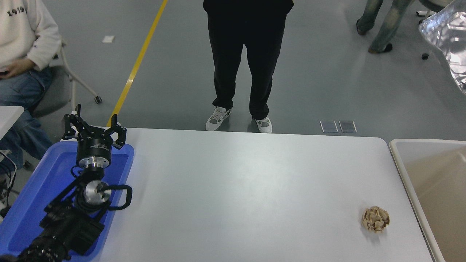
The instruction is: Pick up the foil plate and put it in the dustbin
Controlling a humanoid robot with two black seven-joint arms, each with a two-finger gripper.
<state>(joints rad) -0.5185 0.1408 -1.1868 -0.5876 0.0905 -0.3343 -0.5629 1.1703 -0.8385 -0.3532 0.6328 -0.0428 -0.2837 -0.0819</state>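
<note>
Foil plate (446, 40) hangs high above the dustbin (407, 160), unreleased; right fingers unseen, left gripper (93, 127) fingers spread.

Left arm parked at lower left, its gripper (94, 128) upright with jaws spread wide.

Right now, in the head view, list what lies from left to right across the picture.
blue tray → left pincer, parked over the tray → white table → paper ball → dustbin, with the foil plate aloft at the upper right edge.
</note>
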